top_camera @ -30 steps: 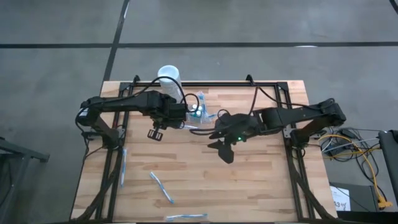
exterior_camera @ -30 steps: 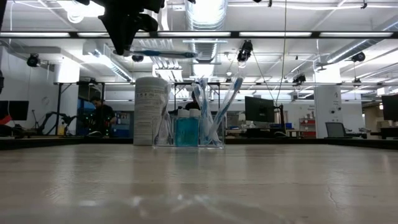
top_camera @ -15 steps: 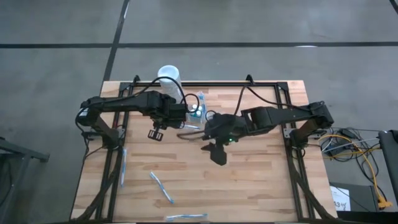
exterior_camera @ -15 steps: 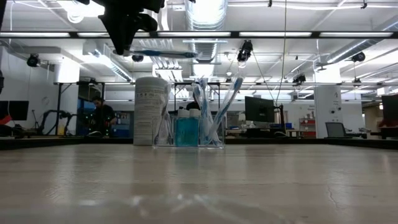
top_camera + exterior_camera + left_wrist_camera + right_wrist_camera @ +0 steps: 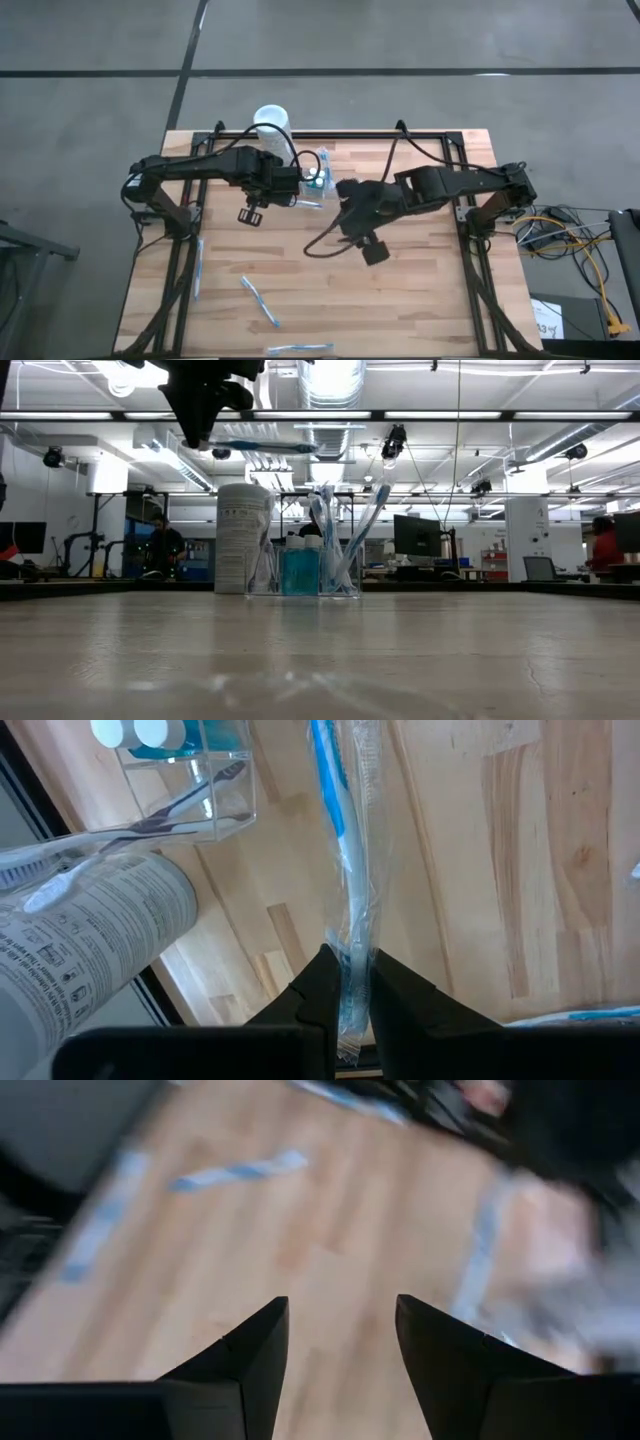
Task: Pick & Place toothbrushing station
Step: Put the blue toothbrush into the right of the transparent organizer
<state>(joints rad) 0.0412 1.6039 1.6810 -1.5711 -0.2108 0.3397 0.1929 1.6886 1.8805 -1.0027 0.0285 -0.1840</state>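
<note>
Right gripper (image 5: 343, 232) swung nearer with jaws spread, empty; left gripper (image 5: 347, 982) still clamping wrapped toothbrush (image 5: 345, 870) beside clear holder (image 5: 190, 782), not yet dropped in.

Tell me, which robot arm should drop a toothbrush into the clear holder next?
Probably the left. The left gripper already pinches a wrapped toothbrush right beside the clear holder. The right gripper is open and empty.

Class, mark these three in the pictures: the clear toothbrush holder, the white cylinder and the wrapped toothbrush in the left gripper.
clear holder (image 5: 305, 572), low view, front wall
white cylinder (image 5: 243, 540), low view, label
wrapped toothbrush (image 5: 345, 840), left wrist view, blue handle
</note>
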